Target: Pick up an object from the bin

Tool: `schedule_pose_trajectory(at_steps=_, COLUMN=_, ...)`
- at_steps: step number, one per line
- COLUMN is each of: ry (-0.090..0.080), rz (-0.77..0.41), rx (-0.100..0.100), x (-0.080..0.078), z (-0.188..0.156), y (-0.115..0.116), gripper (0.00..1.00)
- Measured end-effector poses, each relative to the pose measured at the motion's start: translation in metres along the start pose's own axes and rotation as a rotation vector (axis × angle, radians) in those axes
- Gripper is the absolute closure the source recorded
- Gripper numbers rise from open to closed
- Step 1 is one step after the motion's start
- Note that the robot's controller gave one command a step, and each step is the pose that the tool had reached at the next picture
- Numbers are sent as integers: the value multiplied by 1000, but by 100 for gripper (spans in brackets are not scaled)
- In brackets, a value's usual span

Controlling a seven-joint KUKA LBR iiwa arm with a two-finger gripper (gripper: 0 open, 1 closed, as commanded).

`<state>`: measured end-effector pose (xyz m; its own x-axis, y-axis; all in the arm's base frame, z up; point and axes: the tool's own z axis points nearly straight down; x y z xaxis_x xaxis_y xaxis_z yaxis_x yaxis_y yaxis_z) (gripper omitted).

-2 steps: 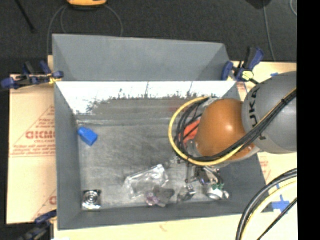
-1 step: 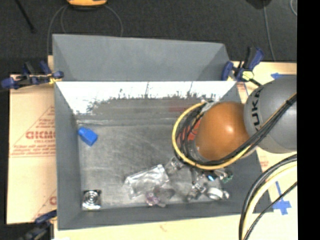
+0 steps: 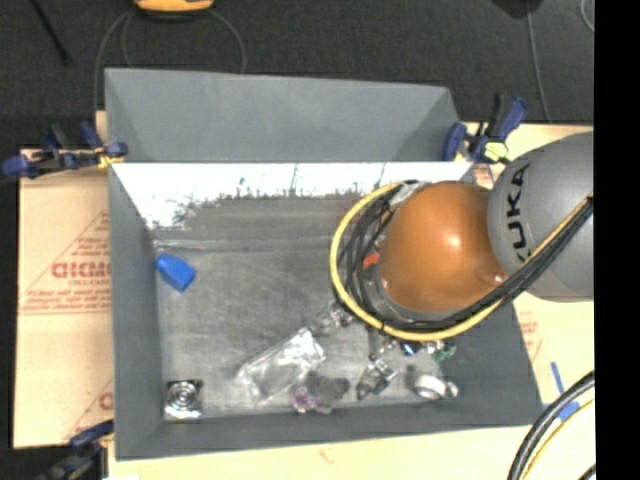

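Gripper point(image 3: 383, 365) hangs low in the grey metal bin point(image 3: 138, 298), close to its near wall; whether it is apart or together I cannot tell. Nearest to me is a small dark metal piece point(image 3: 374, 381) directly beneath, with a shiny silver ring point(image 3: 430, 388) just beside it, toward the view's right.

Bin layout, read outward from the gripper.
Gripper point(image 3: 383, 356) hangs over the bin's point(image 3: 280, 118) near-right floor. Just below it, toward the near wall, lies a small piece point(image 3: 374, 380); a ring point(image 3: 430, 387) lies to that piece's right, near the same wall. Left of the gripper lies a bag point(image 3: 283, 363), with a small lump point(image 3: 312, 399) at its near edge. Well apart to the far left: a block point(image 3: 175, 272) by the left wall and a cap point(image 3: 183, 398) in the near-left corner.
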<state>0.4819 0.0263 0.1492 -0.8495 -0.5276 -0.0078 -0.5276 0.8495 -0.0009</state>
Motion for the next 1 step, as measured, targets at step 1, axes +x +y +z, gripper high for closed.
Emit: schedule_pose_trajectory(at_steps=1, ry=-2, rz=-82, rx=2, x=-8, z=21, y=24, gripper=0)
